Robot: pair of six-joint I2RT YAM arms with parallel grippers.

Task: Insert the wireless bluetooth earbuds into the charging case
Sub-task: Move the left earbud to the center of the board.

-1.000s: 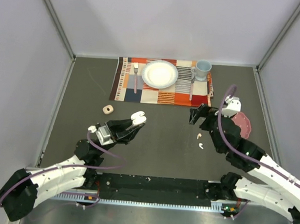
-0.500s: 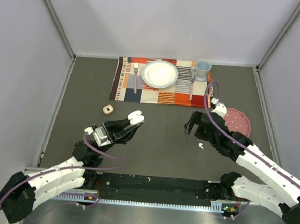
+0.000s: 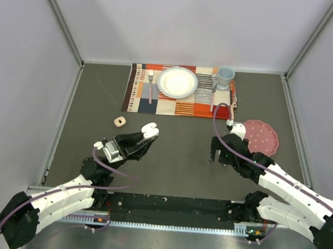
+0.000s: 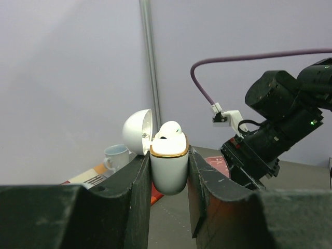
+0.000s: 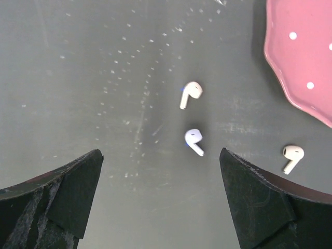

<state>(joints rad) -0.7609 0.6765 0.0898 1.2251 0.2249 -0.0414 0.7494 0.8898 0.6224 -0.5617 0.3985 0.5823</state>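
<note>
Progress partial: my left fingers [image 4: 136, 193] clamp the open white charging case [image 4: 168, 167], one white earbud [image 4: 170, 129] seated; right fingers [image 5: 66, 193] gape empty above three loose earbuds [image 5: 194, 141].

Dark table [image 3: 175, 165] with placemat [image 3: 138, 101], earbuds [image 5: 191, 95], pink plate [image 3: 262, 138]

The left tool [image 4: 168, 165] clamps a white charging case [image 4: 168, 174] upright between its two dark fingers [image 4: 136, 189]. The case has a gold rim, and its lid [image 4: 137, 130] stands open to the left. One white earbud [image 4: 170, 129] sits in the top. Behind are a pale mug [image 4: 116, 155] on a striped placemat [image 4: 88, 177] and the black right arm [image 4: 280, 124] with its purple cable [image 4: 249, 57].
</note>
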